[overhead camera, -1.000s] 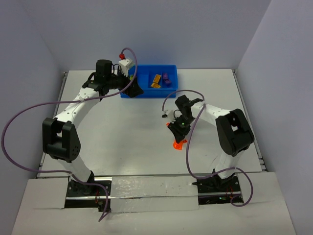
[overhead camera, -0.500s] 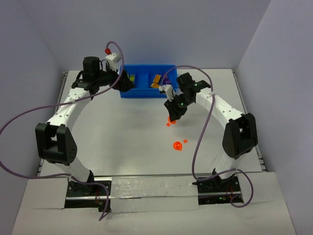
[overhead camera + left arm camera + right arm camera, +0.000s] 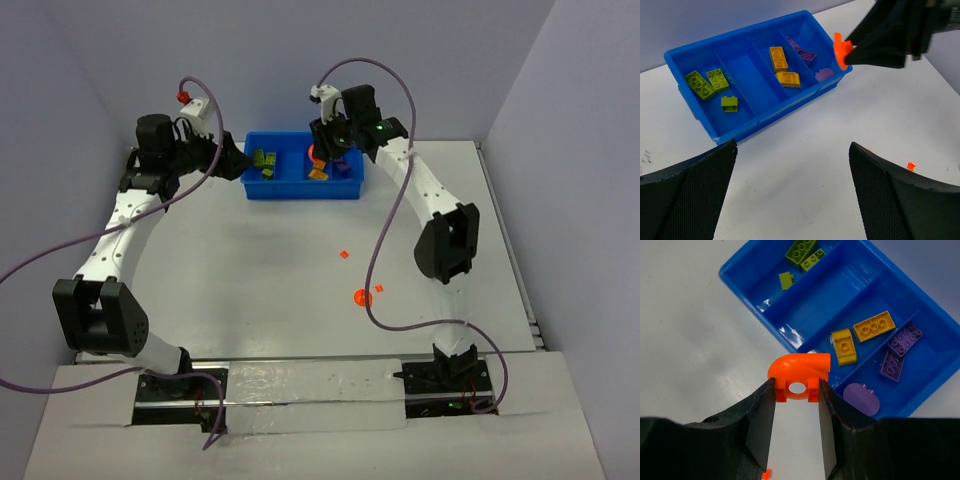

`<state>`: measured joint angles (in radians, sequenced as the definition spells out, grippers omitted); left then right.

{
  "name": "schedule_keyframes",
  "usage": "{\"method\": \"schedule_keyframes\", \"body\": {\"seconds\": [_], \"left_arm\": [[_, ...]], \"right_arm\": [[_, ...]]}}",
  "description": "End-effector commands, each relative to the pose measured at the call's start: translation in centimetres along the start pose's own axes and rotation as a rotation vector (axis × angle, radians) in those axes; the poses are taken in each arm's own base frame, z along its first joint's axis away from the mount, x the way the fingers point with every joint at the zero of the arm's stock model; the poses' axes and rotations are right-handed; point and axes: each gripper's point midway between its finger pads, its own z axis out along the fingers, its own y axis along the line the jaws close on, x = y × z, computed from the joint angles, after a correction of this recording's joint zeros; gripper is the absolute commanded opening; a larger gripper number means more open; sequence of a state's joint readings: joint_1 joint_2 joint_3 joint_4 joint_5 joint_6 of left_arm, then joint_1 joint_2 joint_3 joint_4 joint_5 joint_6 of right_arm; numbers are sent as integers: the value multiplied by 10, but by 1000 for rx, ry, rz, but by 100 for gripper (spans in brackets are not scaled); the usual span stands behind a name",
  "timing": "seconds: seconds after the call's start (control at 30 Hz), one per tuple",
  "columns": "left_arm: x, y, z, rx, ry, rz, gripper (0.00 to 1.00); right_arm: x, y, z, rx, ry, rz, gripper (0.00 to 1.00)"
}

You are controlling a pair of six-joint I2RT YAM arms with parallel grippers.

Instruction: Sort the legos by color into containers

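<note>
Ref: blue bin. L gripper just left of bin, jaws wide apart. R gripper over bin's right half, orange-red piece pinched at tips. In bin: green bricks left end, yellow-orange bricks and purple bricks right. Three orange-red bits on table, well nearer than bin.

right claw has carried the orange brick over the bin

Orange lego aloft — by blue bin

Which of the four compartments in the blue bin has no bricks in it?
The second compartment, between the one with the green bricks and the one with the yellow bricks. Only its floor is bare; the other three hold bricks.
</note>
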<state>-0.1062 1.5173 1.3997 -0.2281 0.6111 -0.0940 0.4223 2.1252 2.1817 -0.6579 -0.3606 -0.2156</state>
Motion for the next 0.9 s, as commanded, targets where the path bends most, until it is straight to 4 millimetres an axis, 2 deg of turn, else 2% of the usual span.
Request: {"method": "schedule_keyframes", "body": {"seconds": [0.0, 0.23, 0.3, 0.37, 0.53, 0.7, 0.87], "left_arm": [[-8, 5, -10, -40, -47, 8, 99], [-2, 12, -16, -77, -41, -1, 99], [-1, 14, -17, -83, -39, -2, 99], [0, 14, -16, -81, -35, -3, 99], [0, 13, -17, -77, -31, -7, 99], [-1, 11, -19, -76, -31, 1, 99], [0, 12, -19, -78, -18, 6, 99]], "right_arm": [[-31, -11, 29, 61, -114, 27, 18], [-45, 8, 79, 55, -210, 10, 18], [-49, 13, 89, 56, -232, -1, 18], [-45, 15, 99, 61, -234, -4, 18], [-28, 3, 120, 133, -222, -23, 18], [-22, -6, 130, 170, -221, -30, 22], [-6, -6, 143, 176, -186, -41, 25]]}}
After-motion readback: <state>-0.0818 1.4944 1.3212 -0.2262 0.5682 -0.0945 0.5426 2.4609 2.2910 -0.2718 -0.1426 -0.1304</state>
